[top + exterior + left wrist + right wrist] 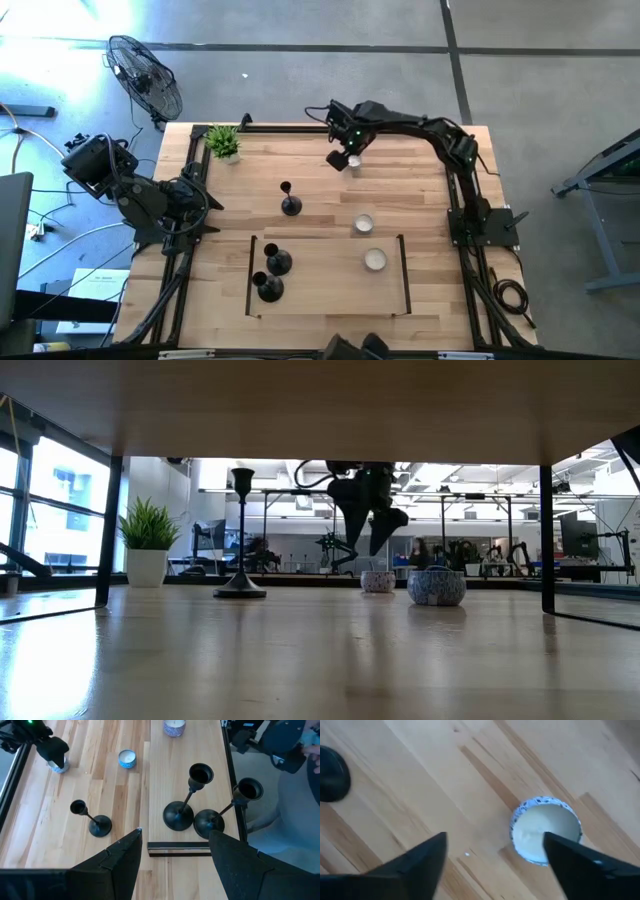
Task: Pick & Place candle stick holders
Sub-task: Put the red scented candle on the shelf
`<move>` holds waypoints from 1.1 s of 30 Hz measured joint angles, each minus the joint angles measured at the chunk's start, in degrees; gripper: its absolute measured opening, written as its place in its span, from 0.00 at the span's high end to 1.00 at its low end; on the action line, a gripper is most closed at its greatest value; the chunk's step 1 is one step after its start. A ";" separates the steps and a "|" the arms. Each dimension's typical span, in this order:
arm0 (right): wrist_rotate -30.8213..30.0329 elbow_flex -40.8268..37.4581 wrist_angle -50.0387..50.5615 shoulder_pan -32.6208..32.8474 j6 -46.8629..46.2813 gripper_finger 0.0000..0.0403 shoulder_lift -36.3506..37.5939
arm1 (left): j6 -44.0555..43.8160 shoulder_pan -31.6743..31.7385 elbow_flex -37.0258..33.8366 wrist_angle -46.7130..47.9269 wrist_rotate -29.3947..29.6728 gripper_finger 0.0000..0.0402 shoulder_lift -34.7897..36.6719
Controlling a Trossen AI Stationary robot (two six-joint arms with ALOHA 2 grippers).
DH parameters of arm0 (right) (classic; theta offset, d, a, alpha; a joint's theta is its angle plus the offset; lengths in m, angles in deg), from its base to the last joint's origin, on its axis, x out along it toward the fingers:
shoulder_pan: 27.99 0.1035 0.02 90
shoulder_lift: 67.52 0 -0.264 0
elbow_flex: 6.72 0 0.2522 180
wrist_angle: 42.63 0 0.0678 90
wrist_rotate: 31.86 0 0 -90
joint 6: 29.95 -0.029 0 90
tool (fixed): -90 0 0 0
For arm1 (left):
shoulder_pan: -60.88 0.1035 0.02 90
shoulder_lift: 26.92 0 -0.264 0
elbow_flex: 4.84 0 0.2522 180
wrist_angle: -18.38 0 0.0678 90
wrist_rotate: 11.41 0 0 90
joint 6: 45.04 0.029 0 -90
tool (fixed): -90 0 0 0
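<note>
- Nearest me, two holders [277,262] stand upright and side by side, bases almost touching, on the left end of the raised shelf. I'm leaving those alone.
- My left pincer [175,837] waits at the desk's [420,190] left edge, jaws wide and empty, looking down on that pair.
- Just past the shelf's far edge is the third holder [290,204], upright on the bare desk. I reckon that's the one left to move.
- It's top-heavy on a thin stem, so I'd grip it low, close gently and lift straight up before carrying it onto the shelf.
- I'd set it down clear of the other two, since a nudge could topple them.
- Farthest out, my right pincer [495,837] hovers above a small candle cup [545,836], jaws wide and holding nothing. The cup sits on the desk.
- I'd raise that arm straight up so the fingers don't clip the cup.
</note>
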 joint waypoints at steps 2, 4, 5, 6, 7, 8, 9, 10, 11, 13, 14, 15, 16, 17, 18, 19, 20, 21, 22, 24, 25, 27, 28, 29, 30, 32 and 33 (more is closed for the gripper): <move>-0.17 0.00 0.74 -0.42 -0.06 0.05 0.00 | 0.01 0.00 0.00 0.00 0.00 0.44 0.00; 0.27 0.00 0.83 -0.51 -0.87 0.04 0.00 | 0.01 0.00 0.00 0.00 0.00 0.44 0.00; 0.19 0.00 0.61 -0.51 -0.91 0.06 0.00 | 0.00 0.00 0.00 0.00 0.00 0.44 0.00; -1.06 0.00 0.61 -0.48 -0.92 0.07 0.00 | -0.01 0.00 0.00 0.00 0.00 0.44 0.00; -3.19 0.00 1.06 -0.46 -1.19 0.07 0.00 | 0.01 0.01 0.00 0.00 0.00 0.44 0.00; -5.27 0.00 1.83 -0.44 -1.94 0.07 0.00 | -0.01 0.00 0.00 0.00 0.00 0.44 0.00; -6.30 0.00 2.81 -0.54 -2.86 0.06 0.00 | -0.01 0.00 0.00 0.00 0.00 0.44 0.00; -6.79 0.00 3.47 -0.69 -3.22 0.05 0.00 | 0.00 0.00 0.00 0.00 0.00 0.44 0.00; -7.91 0.00 3.96 -0.77 -3.32 0.04 0.00 | -0.01 0.00 0.00 -0.01 0.00 0.44 0.00; -10.74 0.00 5.28 -0.79 -3.56 0.01 0.00 | -0.01 0.00 0.00 -0.02 0.00 0.44 0.00; -11.91 0.00 5.75 -0.79 -3.62 0.01 0.00 | -0.01 0.00 0.00 0.00 0.00 0.44 0.00; -12.31 0.00 5.89 -0.80 -3.60 0.02 0.00 | -0.01 0.00 0.00 0.00 0.00 0.44 0.00; -12.39 0.00 5.63 -0.81 -3.55 0.02 0.00 | -0.01 0.00 0.00 0.00 0.00 0.44 0.00; -12.60 0.00 5.45 -0.77 -3.44 0.02 0.00 | -0.01 0.00 0.00 0.00 0.00 0.44 0.00; -12.60 0.00 5.40 -0.75 -3.22 0.02 0.00 | -0.01 0.00 0.00 0.00 0.00 0.44 0.00; -12.62 0.00 5.34 -0.71 -2.95 0.02 0.00 | -0.01 0.00 0.00 0.00 0.00 0.44 0.00; -12.62 0.00 5.34 -0.71 -2.81 0.02 0.00 | 0.00 0.00 0.00 0.00 0.00 0.44 0.00; -12.70 0.00 5.34 -0.77 -2.80 0.01 0.00 | 0.00 0.00 0.00 0.00 0.00 0.44 0.00; -12.95 0.00 5.26 -0.84 -2.75 0.01 0.00 | 0.00 0.00 0.00 0.00 0.00 0.44 0.00; -13.29 -0.08 5.15 -1.06 -2.37 0.01 0.00 | -0.01 0.00 0.00 0.00 0.00 0.44 0.00; -13.14 -0.62 4.44 -1.14 -2.12 0.01 0.00 | -0.01 0.00 0.00 0.00 0.00 0.44 0.00; -11.87 -2.38 2.75 -1.46 -1.73 0.01 0.02 | -0.01 0.00 0.00 -0.01 0.00 0.44 0.00; -11.00 -3.42 2.07 -1.64 -1.78 0.01 0.02 | 0.00 0.00 0.00 0.00 0.00 0.44 0.00; -10.08 -4.60 1.32 -1.88 -2.03 0.01 0.00 | -0.01 0.00 0.00 -0.02 0.00 0.44 0.00; -9.17 -5.91 0.09 -1.97 -2.03 0.01 0.00 | -0.01 0.00 0.00 0.00 0.00 0.44 0.00; -7.91 -7.57 -2.39 -2.02 -2.07 0.01 0.00 | 0.00 0.00 0.00 0.00 0.00 0.44 0.00; -7.55 -7.99 -3.07 -2.00 -1.78 0.01 0.00 | 0.01 0.00 0.00 0.00 0.00 0.44 0.00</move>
